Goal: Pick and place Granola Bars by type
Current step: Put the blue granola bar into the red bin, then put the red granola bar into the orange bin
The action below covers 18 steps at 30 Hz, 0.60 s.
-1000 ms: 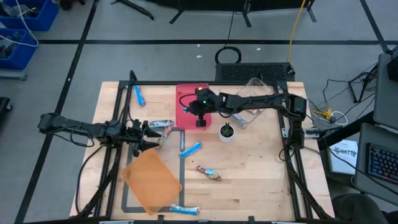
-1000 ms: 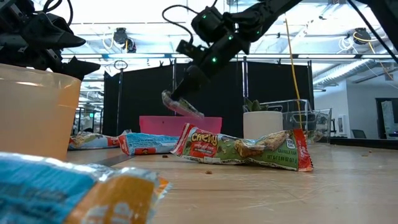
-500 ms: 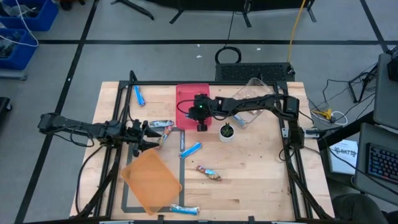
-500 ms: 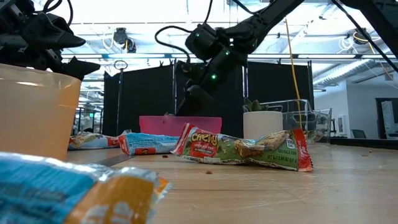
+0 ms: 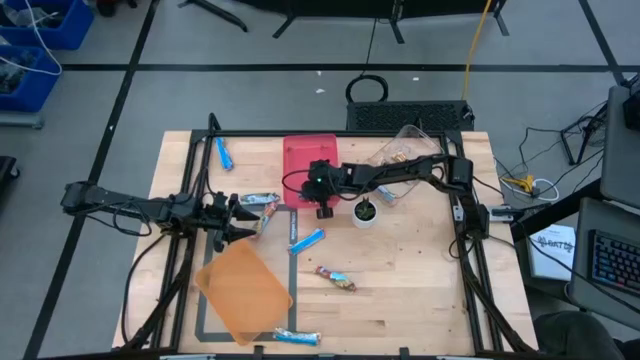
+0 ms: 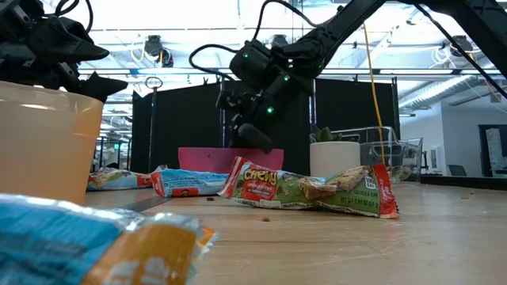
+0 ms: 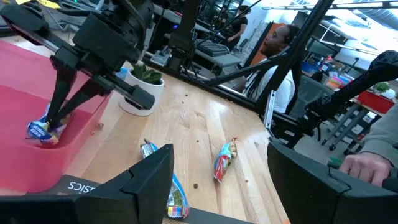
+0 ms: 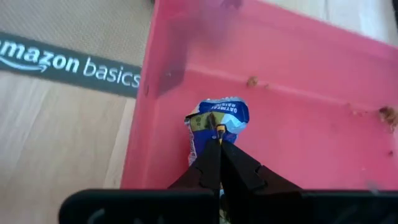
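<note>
My right gripper (image 8: 217,134) is shut on a blue-wrapped granola bar (image 8: 219,118) and reaches down into the pink tray (image 5: 303,157); the left wrist view shows it there too (image 7: 51,121). My left gripper (image 5: 240,213) is open and hovers over the table's left part, beside a bar (image 5: 262,200) lying flat. More bars lie flat on the table: a blue one (image 5: 307,240), a multicolour one (image 5: 336,279), a blue one at the near edge (image 5: 297,337) and a blue one far left (image 5: 222,153). My right gripper pinches the blue bar near its middle between its two fingers, from above, pointing down. The bar lies tilted across the fingertips (image 7: 59,106), and its crumpled lower end (image 7: 41,132) is at the tray's floor; whether it rests there I cannot tell.
An orange tray (image 5: 245,290) lies near the table's near-left corner. A small potted plant (image 5: 365,212) stands just right of the pink tray. A clear container (image 5: 405,165) with bars sits at the far right. A person (image 7: 277,56) sits beyond the table.
My right gripper has moved down and slightly toward the near edge, still shut on the blue bar. The bar, held above the pink tray's wall a second ago, now sits low inside the tray.
</note>
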Tool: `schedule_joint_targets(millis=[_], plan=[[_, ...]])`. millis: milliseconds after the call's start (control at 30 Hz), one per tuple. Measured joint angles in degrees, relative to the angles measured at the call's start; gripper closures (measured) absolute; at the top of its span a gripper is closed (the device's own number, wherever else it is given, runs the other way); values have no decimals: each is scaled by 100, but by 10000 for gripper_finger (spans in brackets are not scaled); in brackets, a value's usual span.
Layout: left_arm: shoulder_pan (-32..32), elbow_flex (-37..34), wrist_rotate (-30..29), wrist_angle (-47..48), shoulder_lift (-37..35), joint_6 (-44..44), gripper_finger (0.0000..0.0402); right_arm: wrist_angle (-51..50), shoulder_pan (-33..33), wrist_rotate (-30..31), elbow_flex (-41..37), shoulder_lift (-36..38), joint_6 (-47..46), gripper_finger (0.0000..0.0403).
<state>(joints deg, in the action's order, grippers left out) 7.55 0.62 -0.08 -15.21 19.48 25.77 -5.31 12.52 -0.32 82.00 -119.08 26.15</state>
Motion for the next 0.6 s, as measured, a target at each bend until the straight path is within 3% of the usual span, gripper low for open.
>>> schedule_joint_targets(millis=[600], plan=[[0,0,0,1,0,1,144,32,-64,20,0,-1,197,273]])
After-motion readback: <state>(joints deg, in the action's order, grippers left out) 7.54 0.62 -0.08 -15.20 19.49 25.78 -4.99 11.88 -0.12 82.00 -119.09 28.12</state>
